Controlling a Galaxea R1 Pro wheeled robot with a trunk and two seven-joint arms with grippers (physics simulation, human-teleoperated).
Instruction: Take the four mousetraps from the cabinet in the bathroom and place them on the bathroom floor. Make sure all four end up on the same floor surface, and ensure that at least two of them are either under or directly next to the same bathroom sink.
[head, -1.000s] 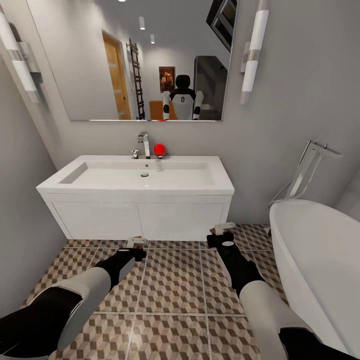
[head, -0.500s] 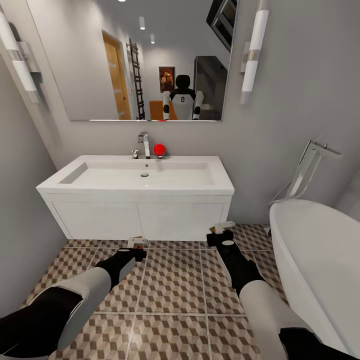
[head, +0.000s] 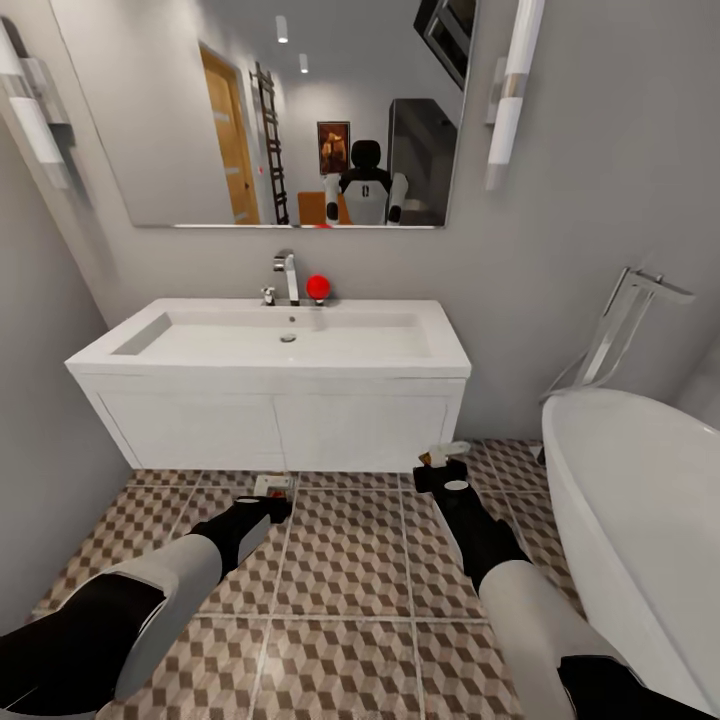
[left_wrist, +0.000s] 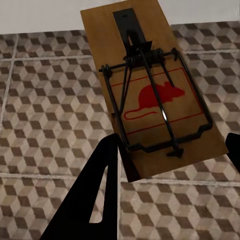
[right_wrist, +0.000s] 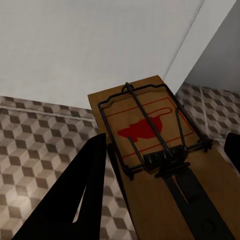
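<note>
Two mousetraps are held low over the bathroom floor (head: 345, 560), in front of the white vanity. My left gripper (head: 271, 497) is shut on one mousetrap (head: 273, 486), a wooden board with a red mouse print and wire spring (left_wrist: 150, 95), gripped between black fingers (left_wrist: 97, 195). My right gripper (head: 443, 470) is shut on the other mousetrap (head: 446, 453), which sits by the vanity's right corner (right_wrist: 150, 145), one finger (right_wrist: 75, 200) at its side. The bathroom sink (head: 285, 338) with its chrome tap sits above on the vanity. The cabinet is in view below the sink.
A white bathtub (head: 640, 500) with a chrome floor tap (head: 620, 330) fills the right side. A grey wall (head: 40, 420) closes the left. The vanity front (head: 280, 430) stands just beyond both grippers. A mirror (head: 290, 110) hangs above and a red ball (head: 318, 287) sits by the tap.
The whole head view has shifted, with sink and mirror sitting slightly higher in the picture: the camera moved. Both grippers keep their traps and hold about the same place.
</note>
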